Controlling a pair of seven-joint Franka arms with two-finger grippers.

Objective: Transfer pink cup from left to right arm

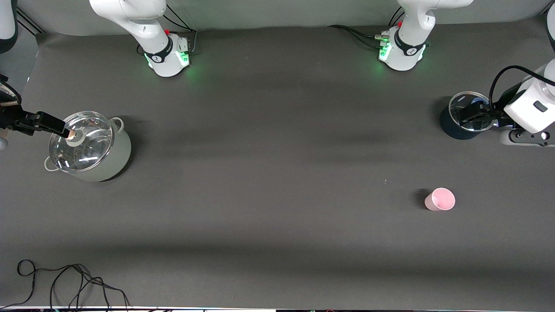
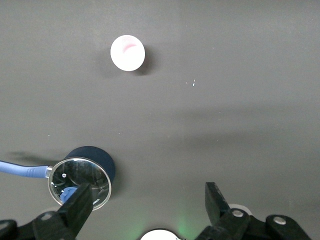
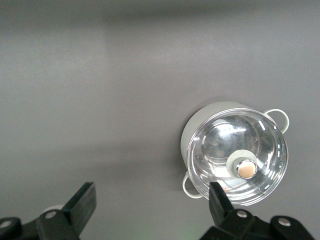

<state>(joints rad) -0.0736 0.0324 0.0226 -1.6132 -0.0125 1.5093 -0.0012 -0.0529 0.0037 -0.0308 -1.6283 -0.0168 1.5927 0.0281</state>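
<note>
The pink cup (image 1: 440, 199) (image 2: 127, 52) stands upright on the dark table, toward the left arm's end and nearer to the front camera than both pots. My left gripper (image 1: 475, 113) (image 2: 147, 202) hangs open over the dark blue pot (image 1: 464, 117) (image 2: 85, 175), well apart from the cup, with nothing between its fingers. At the right arm's end, my right gripper (image 1: 54, 124) (image 3: 150, 202) is open and empty over the edge of the grey pot (image 1: 91, 147) (image 3: 232, 157).
Both pots carry glass lids; the grey one's lid has a round knob (image 3: 245, 169). A blue handle (image 2: 22, 170) sticks out from the dark pot. Loose black cables (image 1: 65, 281) lie by the table's near edge toward the right arm's end.
</note>
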